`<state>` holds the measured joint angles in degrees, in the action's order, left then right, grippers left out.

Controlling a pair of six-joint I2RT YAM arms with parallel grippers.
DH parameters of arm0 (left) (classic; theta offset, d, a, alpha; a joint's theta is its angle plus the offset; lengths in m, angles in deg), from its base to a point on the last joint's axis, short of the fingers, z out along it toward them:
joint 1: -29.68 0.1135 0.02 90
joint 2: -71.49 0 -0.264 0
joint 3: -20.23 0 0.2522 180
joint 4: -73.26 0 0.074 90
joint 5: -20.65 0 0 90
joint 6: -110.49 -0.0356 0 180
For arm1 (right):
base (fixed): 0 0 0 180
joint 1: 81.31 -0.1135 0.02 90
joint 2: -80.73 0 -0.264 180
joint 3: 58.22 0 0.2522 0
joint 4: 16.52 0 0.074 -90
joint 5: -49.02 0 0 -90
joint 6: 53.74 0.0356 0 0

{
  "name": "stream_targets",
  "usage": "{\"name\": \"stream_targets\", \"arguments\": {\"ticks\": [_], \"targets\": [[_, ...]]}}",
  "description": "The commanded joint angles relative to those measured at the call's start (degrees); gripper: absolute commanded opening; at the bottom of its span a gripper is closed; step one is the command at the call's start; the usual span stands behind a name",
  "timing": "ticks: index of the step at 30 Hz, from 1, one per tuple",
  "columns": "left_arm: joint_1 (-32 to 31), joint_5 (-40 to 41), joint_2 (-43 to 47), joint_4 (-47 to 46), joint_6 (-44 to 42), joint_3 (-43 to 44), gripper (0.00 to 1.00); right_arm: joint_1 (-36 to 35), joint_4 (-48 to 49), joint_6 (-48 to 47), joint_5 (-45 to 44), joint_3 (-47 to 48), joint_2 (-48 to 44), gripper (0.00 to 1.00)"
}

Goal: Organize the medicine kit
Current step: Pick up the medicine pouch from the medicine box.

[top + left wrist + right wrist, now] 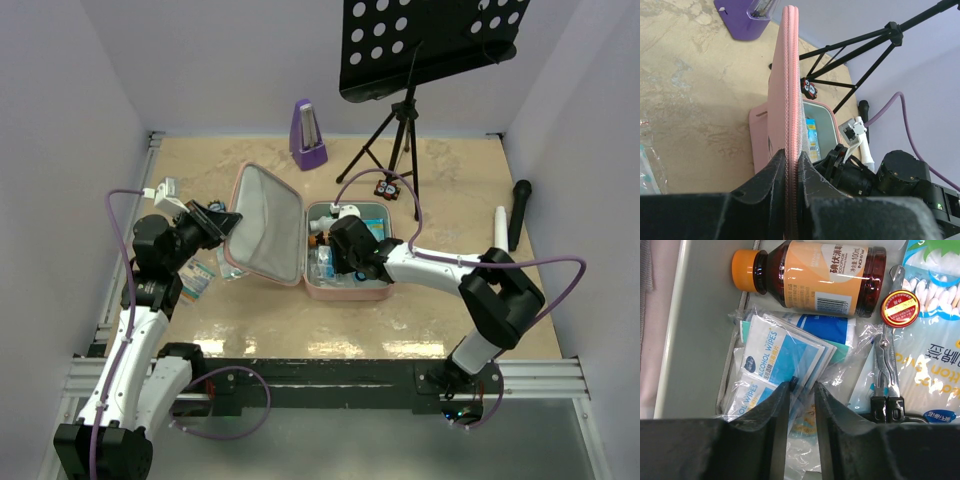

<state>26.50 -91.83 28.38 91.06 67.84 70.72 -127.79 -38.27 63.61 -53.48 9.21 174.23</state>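
The pink medicine kit [268, 222] lies open mid-table, its lid upright and its grey-lined base [372, 290] to the right. My left gripper [222, 222] is shut on the lid's zip edge [789, 75], holding it up edge-on in the left wrist view. My right gripper [335, 262] reaches down into the base. Its fingers [777, 405] stand a little apart over a clear bag of alcohol wipes [771, 352] that lies flat. Beside it are a brown bottle with an orange cap [815, 272], a red round tin [899, 308], metal forceps [885, 357] and a cotton-swab pack [935, 315].
A purple metronome [307, 135] stands at the back, with a black music stand's tripod [400, 130] to its right. A black microphone [519, 212] and a white tube [500, 225] lie far right. Loose packets [200, 278] lie left of the kit.
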Motion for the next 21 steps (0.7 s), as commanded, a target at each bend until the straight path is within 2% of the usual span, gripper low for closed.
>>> {"name": "stream_targets", "arguments": {"ticks": [1,9,21], "targets": [[-0.2,-0.5,0.3,-2.3,-1.0,-0.5,0.00,0.0,1.2,-0.2,-0.4,1.1,-0.4,0.23],[-0.2,-0.5,0.3,-2.5,-0.9,-0.9,0.00,0.0,0.1,0.2,0.2,1.5,-2.2,0.00],[-0.2,-0.4,0.0,-2.8,-0.8,-0.6,0.00,0.0,-6.2,-0.3,0.0,7.3,-10.3,0.00]]}}
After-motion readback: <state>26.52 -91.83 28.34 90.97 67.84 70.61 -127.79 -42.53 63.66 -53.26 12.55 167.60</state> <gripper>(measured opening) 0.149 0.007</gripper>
